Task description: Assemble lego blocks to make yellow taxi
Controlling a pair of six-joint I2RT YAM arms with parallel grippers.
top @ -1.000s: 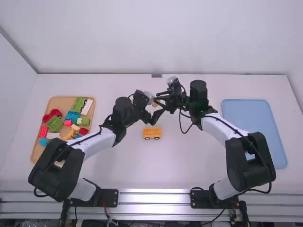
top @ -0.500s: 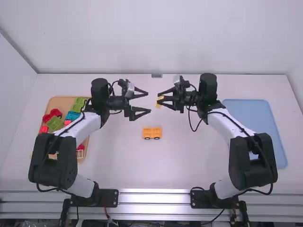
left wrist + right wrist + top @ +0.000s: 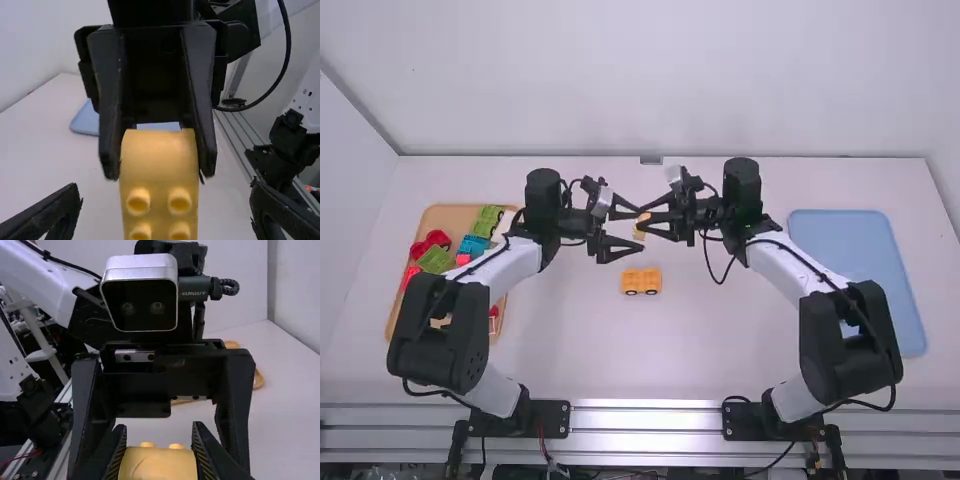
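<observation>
In the high view my left gripper (image 3: 633, 231) stands open around a small yellow block (image 3: 639, 232), its fingers spread wide. My right gripper (image 3: 643, 223), reaching in from the right, is shut on that block. An orange-yellow piece with dark wheels (image 3: 641, 282) rests on the table just below them. In the left wrist view the yellow block (image 3: 159, 172), studs showing, lies between the spread fingers of my left gripper (image 3: 165, 212). In the right wrist view my right gripper (image 3: 159, 440) pinches the yellow block (image 3: 157, 465) from both sides.
At the left, a wooden tray (image 3: 448, 212) holds several coloured blocks, partly under the left arm. A blue tray (image 3: 860, 270) lies at the right. Both wrists are close together above the table's middle, with bare tabletop (image 3: 650, 350) nearer the bases.
My left gripper first drew back leftward and turned, then came rightward, open, around the block. My right gripper went right, then back left with the block in it. The wheeled piece stayed put.
</observation>
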